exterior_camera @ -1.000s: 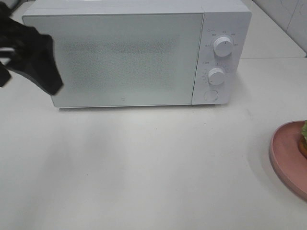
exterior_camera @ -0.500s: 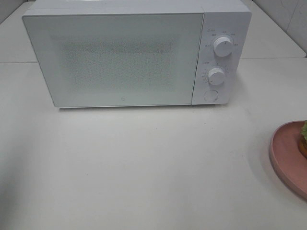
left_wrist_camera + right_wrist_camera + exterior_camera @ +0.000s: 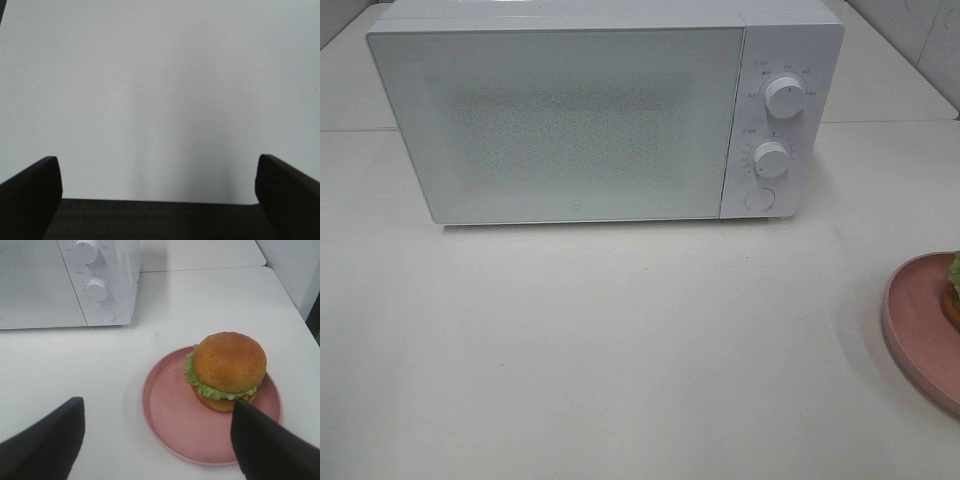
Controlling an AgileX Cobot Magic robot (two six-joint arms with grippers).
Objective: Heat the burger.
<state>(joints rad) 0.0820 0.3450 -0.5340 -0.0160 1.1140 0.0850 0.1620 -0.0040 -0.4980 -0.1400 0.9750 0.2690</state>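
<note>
The burger (image 3: 228, 369) sits on a round pink plate (image 3: 170, 425) on the white table (image 3: 620, 350), off to the right of the microwave (image 3: 570, 120), whose door is closed. The right pincer (image 3: 157, 440) hovers above the near side of the plate, its fingers spread wide and empty – one fingertip (image 3: 250, 430) shows just in front of the burger. The left pincer (image 3: 159, 187) is spread wide too, over bare table, holding nothing
</note>
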